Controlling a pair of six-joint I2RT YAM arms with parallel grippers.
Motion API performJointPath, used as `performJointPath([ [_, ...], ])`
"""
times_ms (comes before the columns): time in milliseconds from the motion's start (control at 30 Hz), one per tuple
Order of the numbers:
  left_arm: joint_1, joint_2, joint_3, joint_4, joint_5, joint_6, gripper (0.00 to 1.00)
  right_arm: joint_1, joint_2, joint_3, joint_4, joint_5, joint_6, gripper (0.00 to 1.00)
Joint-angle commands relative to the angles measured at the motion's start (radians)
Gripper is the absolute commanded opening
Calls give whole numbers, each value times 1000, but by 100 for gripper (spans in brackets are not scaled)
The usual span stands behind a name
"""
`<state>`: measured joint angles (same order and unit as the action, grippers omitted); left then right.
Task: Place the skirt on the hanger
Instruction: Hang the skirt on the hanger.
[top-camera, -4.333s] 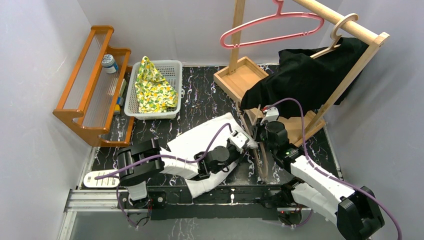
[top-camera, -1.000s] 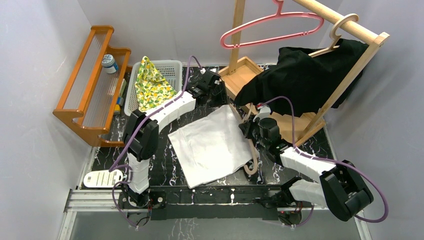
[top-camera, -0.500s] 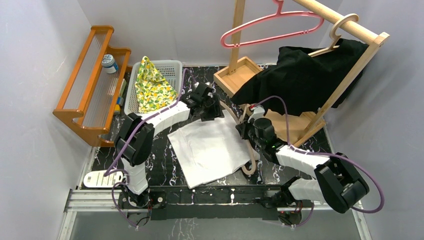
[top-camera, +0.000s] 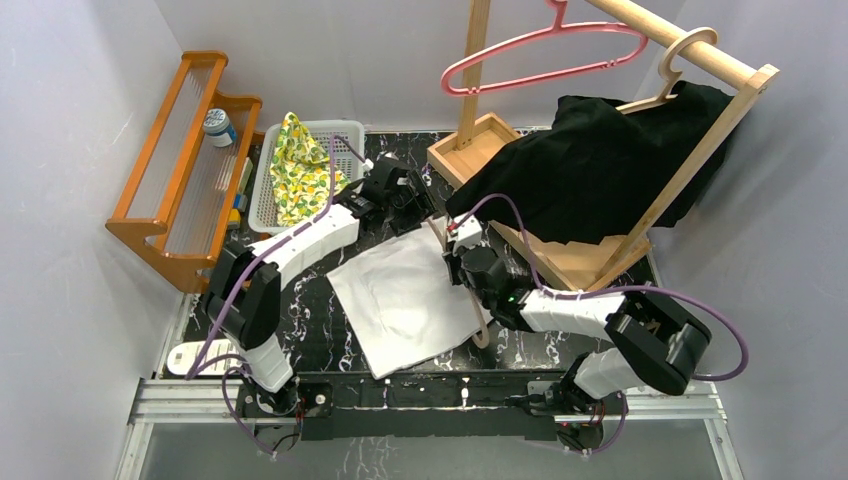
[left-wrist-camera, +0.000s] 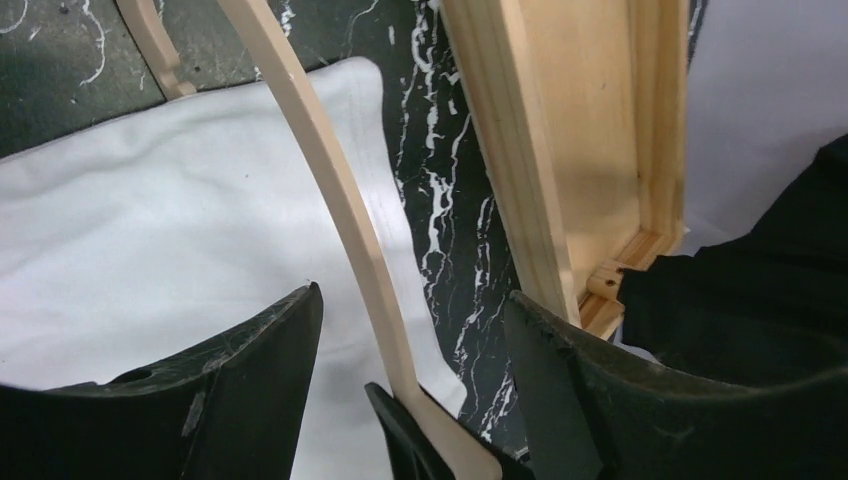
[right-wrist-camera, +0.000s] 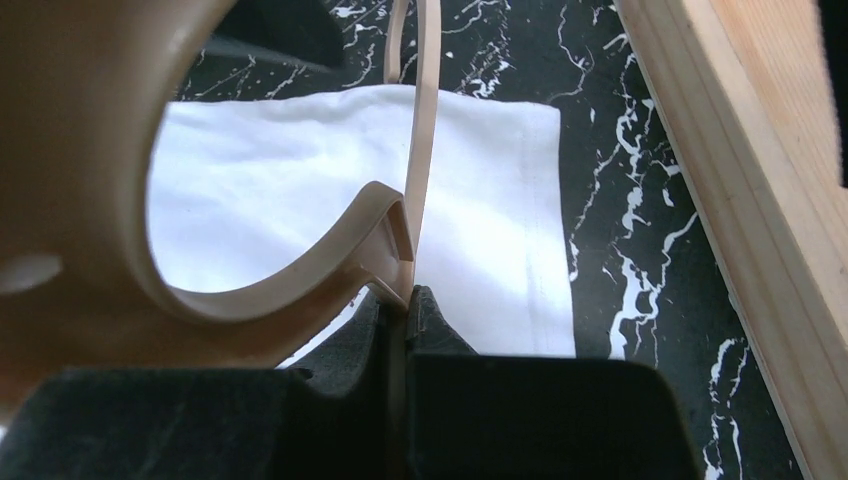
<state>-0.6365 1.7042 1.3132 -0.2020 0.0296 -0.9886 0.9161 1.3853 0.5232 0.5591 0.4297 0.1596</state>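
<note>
- The white skirt (top-camera: 405, 300) lies spread flat on the dark marble bench (top-camera: 310, 322), between the two arms. None of it is draped over, clipped to or threaded on anything.
- The wooden hanger (left-wrist-camera: 338, 200) is down at the skirt's far right corner, and one of its arms crosses over the cloth's edge there. I cannot tell whether wood and cloth touch.
- The right claw (right-wrist-camera: 408, 300) is clenched on the hanger just below the hook and carries it over the skirt.
- The left claw (left-wrist-camera: 412, 298) is released. Its fingers stand apart on either side of the hanger's arm without pinching it, and they hold no cloth.
- As I judge it, the task is at an early to middle stage. The hanger is in hand and brought to the skirt, but the two are not yet joined.
- What is left is to take hold of the waistband, most likely with the right claw, once the left has taken the hanger. Then the cloth has to go over or onto the hanger's arms and sit so that it stays put.
- The main risk is that thin, flat cloth gives the fingers little to catch, so a pinch may slip or drag the whole skirt.
</note>
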Motion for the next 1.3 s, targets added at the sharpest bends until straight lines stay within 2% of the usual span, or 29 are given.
performJointPath([
  [0, 5, 49, 4, -52, 31, -45, 66, 38, 71, 37, -202, 29, -24, 9],
  [167, 4, 111, 14, -27, 66, -16, 64, 43, 43, 19, -157, -51, -12, 22],
  [300, 4, 135, 31, -44, 88, 7, 56, 43, 22, 28, -181, -86, -8, 28],
  [400, 5, 134, 6, -47, 82, 13, 47, 42, -21, 18, -195, -110, -6, 37],
  [567, 9, 129, -6, -42, 81, 19, 36, 42, -155, -24, -237, -161, 19, 55],
  [633, 10, 129, 4, -48, 74, 31, 33, 43, -222, -33, -281, -170, 24, 58],
  [733, 14, 121, 4, -55, 73, 23, 30, 43, -331, -40, -355, -151, 48, 62],
  [833, 23, 107, -11, -28, 95, 16, 23, 43, -445, -23, -423, -107, 86, 64],
  [933, 24, 94, -26, -14, 91, 4, 15, 32, -497, 29, -547, -28, 222, 69],
  [1033, 30, 88, -25, -6, 100, 20, 0, -18, -439, 73, -684, -3, 385, 71],
  [1167, 33, 85, -19, -35, 103, 40, 0, -78, -313, 94, -771, -4, 502, 65],
  [1267, 34, 75, -42, -31, 112, 9, 0, -89, -226, 102, -746, -2, 524, 58],
])
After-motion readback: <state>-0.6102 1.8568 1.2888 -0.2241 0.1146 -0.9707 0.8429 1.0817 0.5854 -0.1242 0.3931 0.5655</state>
